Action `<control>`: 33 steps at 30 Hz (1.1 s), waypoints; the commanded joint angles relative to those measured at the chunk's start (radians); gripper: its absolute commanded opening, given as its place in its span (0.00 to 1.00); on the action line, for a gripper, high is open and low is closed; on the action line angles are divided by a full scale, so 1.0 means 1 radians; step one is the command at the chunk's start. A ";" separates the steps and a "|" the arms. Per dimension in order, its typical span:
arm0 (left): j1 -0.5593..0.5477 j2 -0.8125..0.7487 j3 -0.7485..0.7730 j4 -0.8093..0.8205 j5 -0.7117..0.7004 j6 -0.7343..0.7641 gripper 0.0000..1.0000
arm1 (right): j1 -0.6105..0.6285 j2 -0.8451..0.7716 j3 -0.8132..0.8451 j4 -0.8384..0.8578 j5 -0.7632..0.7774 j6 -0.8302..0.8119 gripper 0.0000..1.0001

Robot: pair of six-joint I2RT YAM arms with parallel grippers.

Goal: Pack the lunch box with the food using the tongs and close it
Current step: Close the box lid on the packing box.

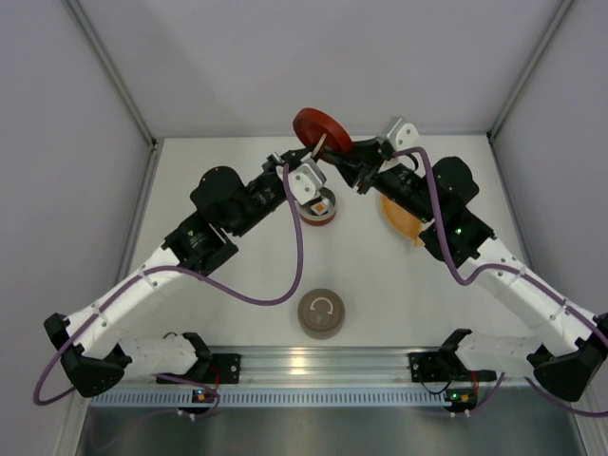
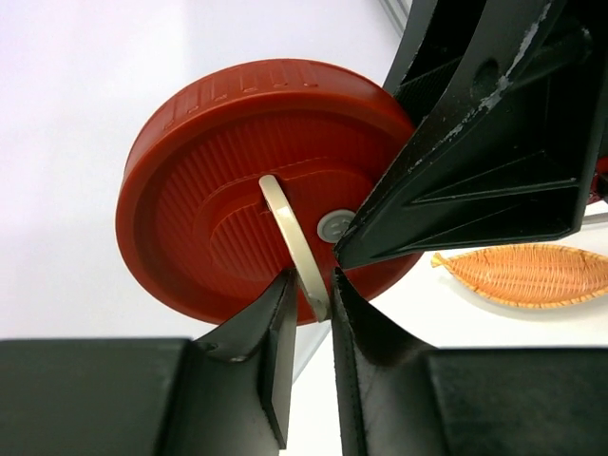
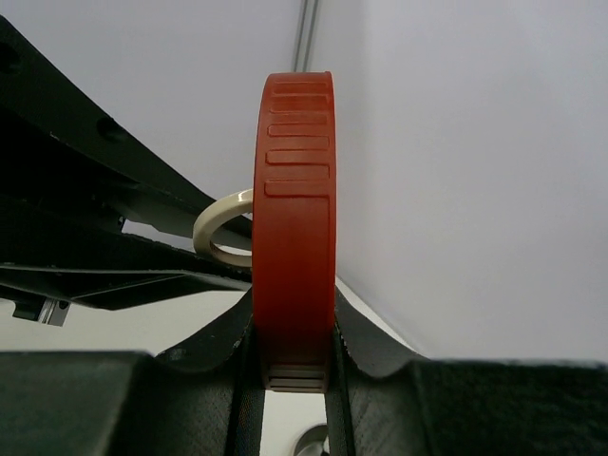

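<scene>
The red round lid (image 1: 321,126) of the lunch box is held up on edge near the back wall. My right gripper (image 1: 350,157) (image 3: 293,332) is shut on the lid's rim (image 3: 294,237). In the left wrist view the lid's face (image 2: 218,190) shows a cream ring handle (image 2: 290,233), and my left gripper (image 2: 312,285) (image 1: 318,150) is closing its jaws around the lower end of that ring. The open red lunch box (image 1: 319,218) stands below, with pieces of food inside, partly hidden by the left wrist. The tongs are out of view.
An orange boat-shaped woven tray (image 1: 399,217) (image 2: 532,275) lies right of the lunch box, under the right arm. A round grey-brown tin (image 1: 321,313) with a ring on top sits near the front rail. Walls close in on three sides.
</scene>
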 commanded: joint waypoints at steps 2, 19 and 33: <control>-0.006 -0.035 0.029 0.080 0.063 -0.002 0.24 | 0.019 -0.023 0.004 -0.033 -0.067 0.054 0.00; -0.006 -0.023 0.033 0.031 0.047 0.003 0.00 | 0.019 -0.011 0.015 -0.052 -0.113 0.097 0.05; 0.010 0.202 0.391 -0.566 -0.105 -0.055 0.00 | -0.408 -0.077 0.058 -0.337 -0.119 0.183 0.99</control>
